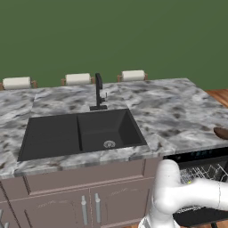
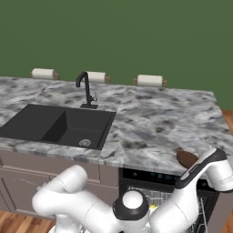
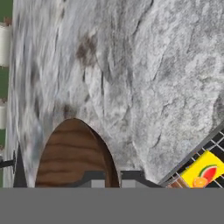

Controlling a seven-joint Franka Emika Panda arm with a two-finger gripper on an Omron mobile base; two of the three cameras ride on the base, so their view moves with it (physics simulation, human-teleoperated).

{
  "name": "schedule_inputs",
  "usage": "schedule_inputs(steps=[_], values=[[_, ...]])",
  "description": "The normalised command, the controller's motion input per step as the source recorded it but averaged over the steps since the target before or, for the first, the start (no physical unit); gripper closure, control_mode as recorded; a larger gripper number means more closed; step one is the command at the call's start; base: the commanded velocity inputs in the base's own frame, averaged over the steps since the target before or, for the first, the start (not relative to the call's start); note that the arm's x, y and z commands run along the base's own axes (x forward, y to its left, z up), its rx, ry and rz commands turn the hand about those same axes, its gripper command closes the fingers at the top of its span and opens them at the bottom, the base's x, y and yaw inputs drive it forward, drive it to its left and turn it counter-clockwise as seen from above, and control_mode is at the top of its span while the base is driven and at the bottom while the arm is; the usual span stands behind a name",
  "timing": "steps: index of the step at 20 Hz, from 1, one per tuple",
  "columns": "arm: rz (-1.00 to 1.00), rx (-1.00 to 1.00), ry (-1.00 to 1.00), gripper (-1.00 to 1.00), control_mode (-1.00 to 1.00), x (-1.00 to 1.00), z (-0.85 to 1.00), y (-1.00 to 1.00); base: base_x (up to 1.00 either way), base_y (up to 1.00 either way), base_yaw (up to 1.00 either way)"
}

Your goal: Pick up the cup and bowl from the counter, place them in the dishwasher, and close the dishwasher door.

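Cup (image 3: 203, 170) is already down in the dishwasher (image 2: 157, 196) rack, at 4 o'clock in the hand view, yellow among the white wires. So the step in hand is the bowl pick.

End effector (image 3: 113, 180) sits at 6 o'clock in the hand view, fingers nearly together and clamped over the near rim of the bowl (image 3: 74, 153); I read that as a closed pinch on the rim, wood grain running right up to the fingertips. From the right base camera, the bowl is a brown sliver at 4 o'clock, on the front edge of the desk (image 2: 154, 123) directly above the open dishwasher.

Next move, my call: lift straight up to clear the desk edge, swing out and down into the rack next to the cup, release. A thin rim grip can let the bowl tilt, so keep it slow. Door close comes after that.

Farther back: black sink (image 1: 80, 133) and tap (image 1: 99, 91) at 10 o'clock, not involved.
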Motion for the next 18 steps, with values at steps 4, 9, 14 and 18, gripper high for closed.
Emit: schedule_inputs(steps=[4,9,14,18], values=[[0.03,0.0,0.0,1.0,-1.0,-0.52,-0.21,0.31,0.0,0.0,0.0],[0.01,0.0,0.0,1.0,-1.0,-0.67,-0.27,0.34,0.0,0.0,0.0],[0.0,0.0,0.0,1.0,-1.0,-0.55,-0.47,0.24,0.0,0.0,0.0],[-0.1,0.0,0.0,1.0,-1.0,-0.26,-0.46,0.19,0.0,0.0,0.0]])
